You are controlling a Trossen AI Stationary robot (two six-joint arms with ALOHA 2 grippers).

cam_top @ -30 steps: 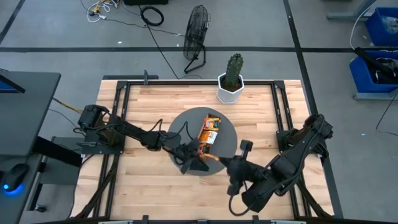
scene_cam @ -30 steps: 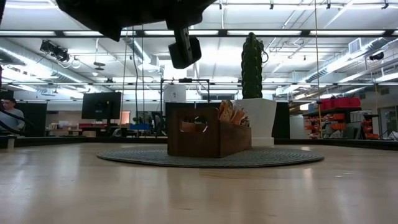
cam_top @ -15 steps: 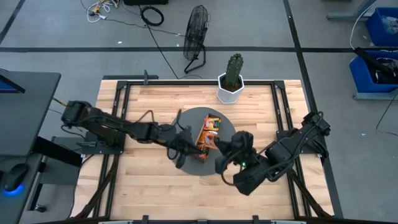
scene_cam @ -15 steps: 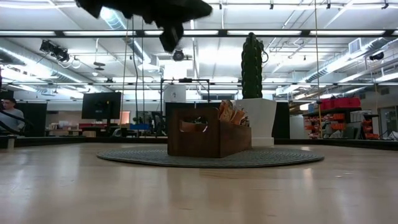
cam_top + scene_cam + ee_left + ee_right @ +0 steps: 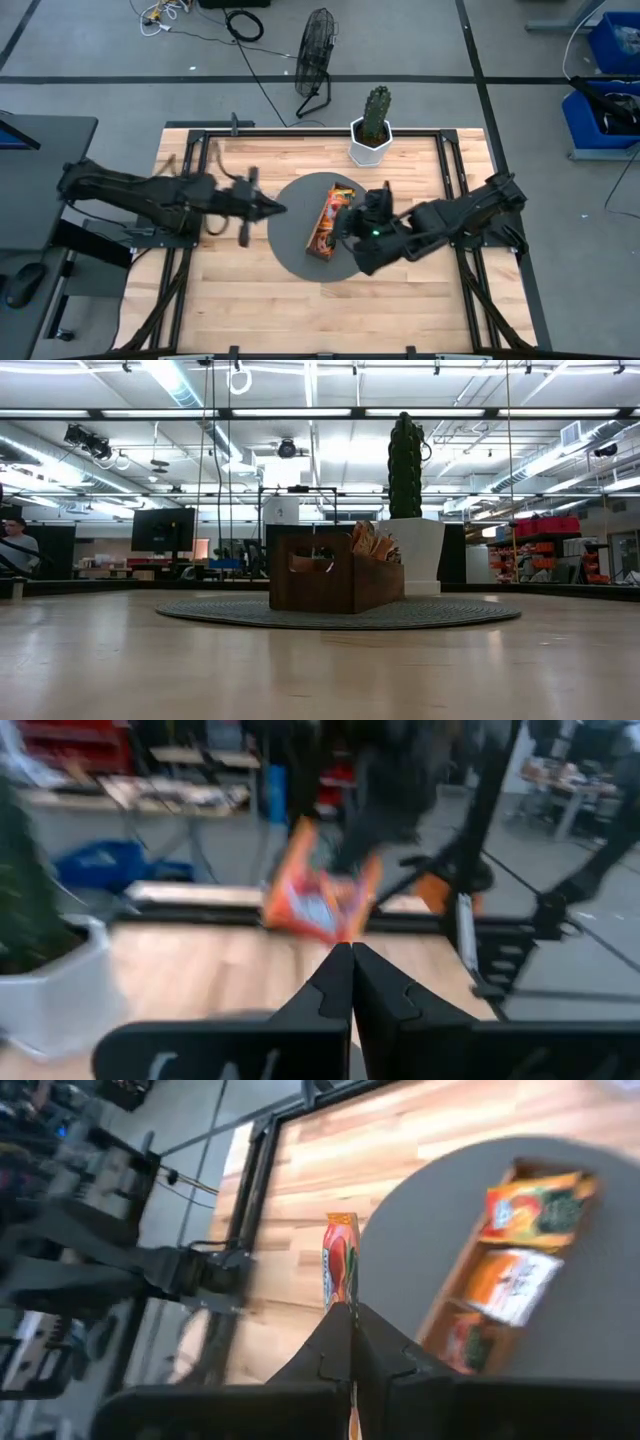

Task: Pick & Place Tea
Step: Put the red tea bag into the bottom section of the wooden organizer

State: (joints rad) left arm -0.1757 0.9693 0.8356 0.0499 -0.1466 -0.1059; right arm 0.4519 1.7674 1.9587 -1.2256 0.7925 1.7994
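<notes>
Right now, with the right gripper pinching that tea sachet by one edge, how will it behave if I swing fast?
The tea sachet looks thin and flat, so probably light and floppy. The right gripper holds only its edge; it may flutter or slip.

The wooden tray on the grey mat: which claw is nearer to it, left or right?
Right. The right claw hangs just beside the wooden tray, over the grey mat. The left claw is farther, at the mat's left edge.
</notes>
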